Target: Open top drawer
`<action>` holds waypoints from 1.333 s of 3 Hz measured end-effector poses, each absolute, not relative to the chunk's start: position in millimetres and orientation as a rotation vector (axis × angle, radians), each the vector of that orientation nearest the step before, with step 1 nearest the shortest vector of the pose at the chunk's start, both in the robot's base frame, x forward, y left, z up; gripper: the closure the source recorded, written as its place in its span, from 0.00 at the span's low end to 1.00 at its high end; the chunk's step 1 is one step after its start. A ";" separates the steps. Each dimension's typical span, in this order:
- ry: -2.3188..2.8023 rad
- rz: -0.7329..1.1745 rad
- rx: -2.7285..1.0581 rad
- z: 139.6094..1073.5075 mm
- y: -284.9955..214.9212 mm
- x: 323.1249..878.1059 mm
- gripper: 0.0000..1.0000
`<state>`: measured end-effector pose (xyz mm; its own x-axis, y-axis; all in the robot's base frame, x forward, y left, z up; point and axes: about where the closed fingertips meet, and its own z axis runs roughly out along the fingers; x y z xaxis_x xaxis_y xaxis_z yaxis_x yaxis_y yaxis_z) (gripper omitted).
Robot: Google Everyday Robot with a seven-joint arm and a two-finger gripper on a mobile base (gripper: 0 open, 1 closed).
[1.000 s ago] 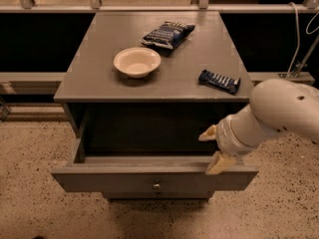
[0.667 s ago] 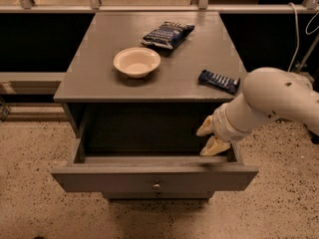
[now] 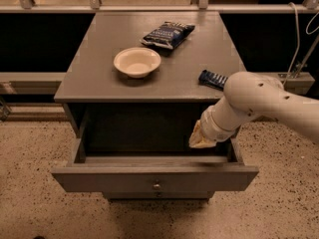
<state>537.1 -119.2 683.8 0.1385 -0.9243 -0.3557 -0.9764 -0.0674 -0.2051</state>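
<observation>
Drawer, top: wide grey painted wooden drawer (image 3: 99, 178), standing open and projecting from the front of the grey bench (image 3: 199, 54), with a small round metal knob (image 3: 156, 186) at the centre of its front. We place the robot's gripper (image 3: 202, 136) over the drawer's right rear part, beneath the bench top; whether it is open or closed we cannot tell. On the bench we list a cream round bowl (image 3: 137, 61), a dark blue crinkled snack bag (image 3: 167, 34) and a dark blue wrapped bar (image 3: 213, 78) near the right edge.
</observation>
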 end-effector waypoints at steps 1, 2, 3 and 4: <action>1.877 0.248 -2.061 646.4 -113.2 525.2 0.84; 1.927 0.323 -2.100 606.6 -111.3 508.0 0.87; 1.927 0.341 -2.111 604.4 -112.5 501.8 0.84; 1.887 0.416 -2.162 617.3 -122.2 469.1 0.83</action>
<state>469.1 -122.2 617.3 0.1248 -0.9218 -0.3670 -0.9907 -0.1361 0.0051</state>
